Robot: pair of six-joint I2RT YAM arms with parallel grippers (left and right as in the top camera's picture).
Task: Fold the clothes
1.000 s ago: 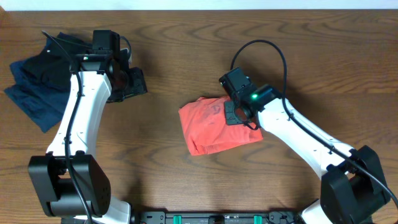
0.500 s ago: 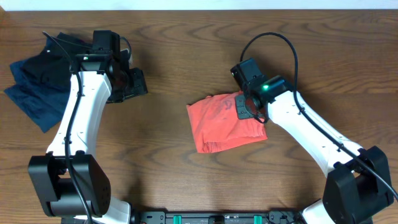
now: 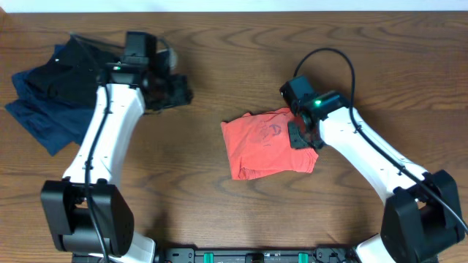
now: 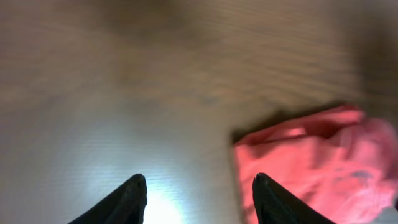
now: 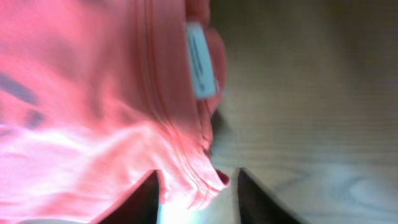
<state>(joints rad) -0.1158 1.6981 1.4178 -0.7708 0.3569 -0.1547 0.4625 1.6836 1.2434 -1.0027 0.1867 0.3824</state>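
The coral-red T-shirt [image 3: 265, 150] lies folded in a rough rectangle at the table's middle, printed lettering faintly visible. My right gripper [image 3: 304, 136] hovers over its right edge. In the right wrist view the fingers [image 5: 198, 186] are apart, with the shirt's folded hem [image 5: 93, 93] lying between them and bare wood beside the right finger. The white neck tag [image 5: 201, 59] shows near the edge. My left gripper [image 3: 180, 92] is open and empty over bare wood, up and left of the shirt. The left wrist view [image 4: 199, 186] shows the shirt's corner [image 4: 323, 162] ahead on the right.
A pile of folded navy and black garments [image 3: 45, 96] lies at the far left behind the left arm. The table's far edge [image 3: 234, 10] runs along the top. Bare wood [image 3: 183, 190] lies in front of the shirt.
The right gripper moved right and the shirt slid right with it, then settled. The left gripper swung right and slightly up toward the table's middle.
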